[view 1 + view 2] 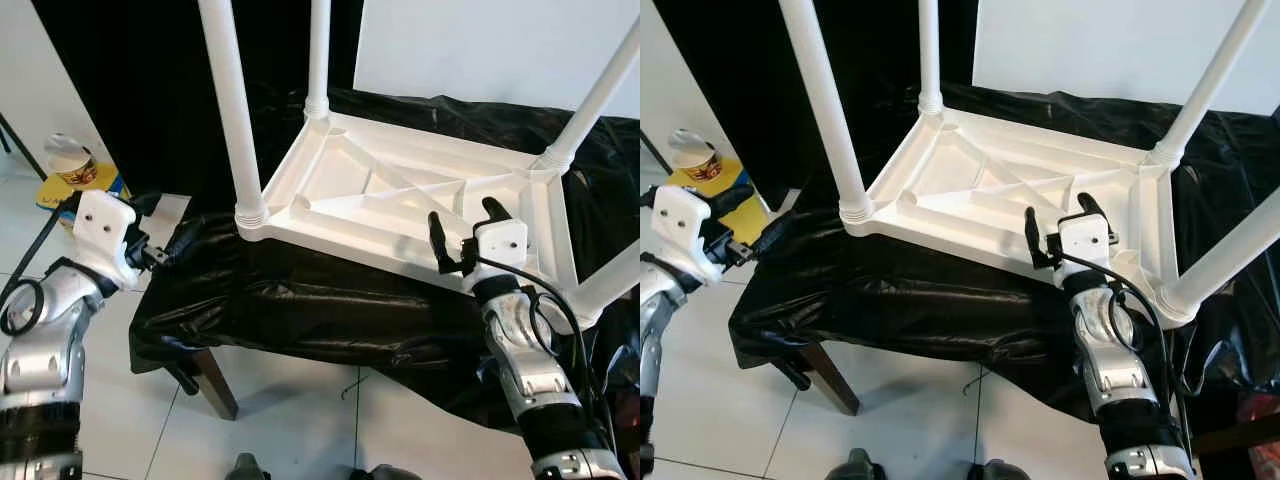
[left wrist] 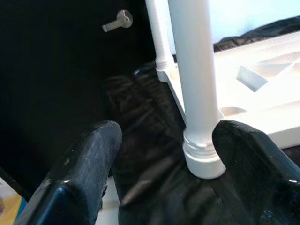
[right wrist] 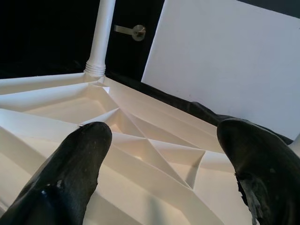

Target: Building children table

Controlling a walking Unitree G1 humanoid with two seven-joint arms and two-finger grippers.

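On the black-draped bench, the upturned white plastic table looks light, stiff, slick; right gripper, fingers spread, hovers at its near rim; left gripper, also spread, faces the nearest leg, a good hold.

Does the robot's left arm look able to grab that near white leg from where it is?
Probably yes. The left end effector is open and points at the near leg of the upturned table, with only black sheeting between them. It is not touching yet.
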